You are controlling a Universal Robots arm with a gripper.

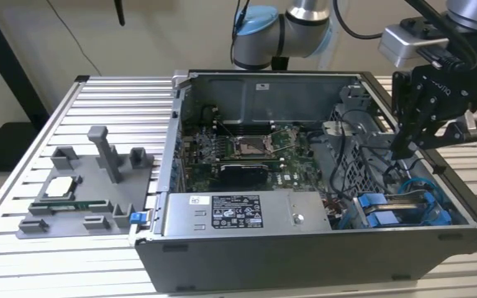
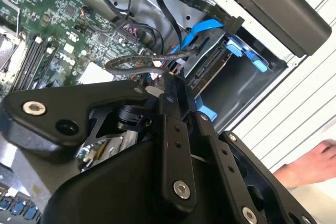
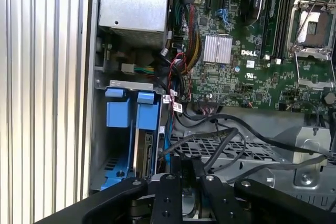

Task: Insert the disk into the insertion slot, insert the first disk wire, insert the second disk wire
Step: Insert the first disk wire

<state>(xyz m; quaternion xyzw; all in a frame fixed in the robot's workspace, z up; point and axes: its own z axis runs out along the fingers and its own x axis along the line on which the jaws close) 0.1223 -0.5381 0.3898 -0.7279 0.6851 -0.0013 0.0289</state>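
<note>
Your gripper [image 3: 186, 163] held its jaws narrow on a black wire [image 2: 131, 64], close by the disk [image 3: 143, 150] seated in the insertion slot [image 3: 123, 84]. Other black cables [image 3: 247, 135] crossed beside it, and a hand [image 2: 310, 166] lay outside the case [image 1: 305, 267].
</note>
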